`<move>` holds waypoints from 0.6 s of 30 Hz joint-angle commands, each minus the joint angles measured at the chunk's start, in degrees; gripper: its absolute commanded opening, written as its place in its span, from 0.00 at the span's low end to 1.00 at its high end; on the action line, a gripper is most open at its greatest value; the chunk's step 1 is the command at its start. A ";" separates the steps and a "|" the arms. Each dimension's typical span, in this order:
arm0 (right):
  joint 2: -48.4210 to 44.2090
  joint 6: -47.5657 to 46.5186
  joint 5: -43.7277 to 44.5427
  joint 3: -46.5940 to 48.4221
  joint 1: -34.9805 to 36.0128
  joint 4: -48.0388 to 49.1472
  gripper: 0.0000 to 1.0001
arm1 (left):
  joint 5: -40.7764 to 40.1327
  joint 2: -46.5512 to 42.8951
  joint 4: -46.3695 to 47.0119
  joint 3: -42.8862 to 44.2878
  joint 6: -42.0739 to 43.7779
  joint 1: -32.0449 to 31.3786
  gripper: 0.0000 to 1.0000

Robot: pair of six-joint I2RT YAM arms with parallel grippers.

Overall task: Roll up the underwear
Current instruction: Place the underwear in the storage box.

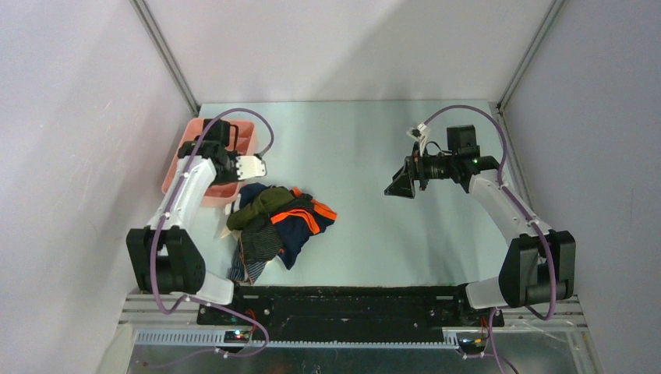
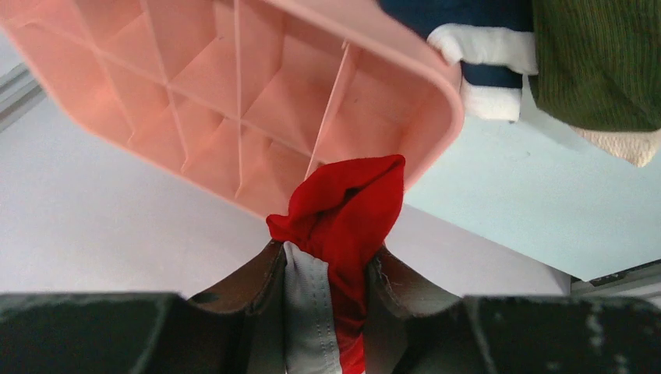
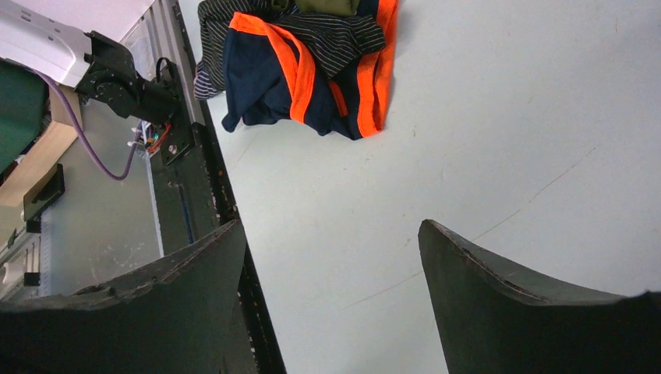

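My left gripper (image 2: 327,249) is shut on a red brief with a grey-white waistband (image 2: 351,202), bunched between its fingers and held over the near corner of the pink tray (image 2: 195,93). In the top view this gripper (image 1: 238,166) sits at the tray's right edge, just behind the pile. The pile holds an olive green brief (image 1: 261,204), a navy brief with orange bands (image 1: 304,222) and a dark striped brief (image 1: 253,253). My right gripper (image 1: 400,187) is open and empty, raised over bare table well right of the pile. Its wrist view (image 3: 331,241) shows the navy and orange brief (image 3: 312,86) far ahead.
The pink compartment tray (image 1: 234,128) stands at the back left, against the left wall. The black base rail (image 1: 351,300) runs along the near edge. Grey walls close in the left, back and right sides.
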 commanded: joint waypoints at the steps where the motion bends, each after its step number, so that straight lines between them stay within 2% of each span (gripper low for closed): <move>1: -1.64 0.65 0.28 -0.17 -0.05 2.39 0.86 | 0.10 5.78 0.69 1.91 5.61 0.47 0.00; 12: -1.10 -0.78 1.45 -0.23 -0.52 0.44 0.85 | 2.93 14.95 -0.04 2.50 11.00 2.57 0.00; 18: -0.35 -0.40 1.61 -0.17 -0.47 0.82 0.85 | 4.67 19.39 -1.37 2.84 10.21 3.57 0.01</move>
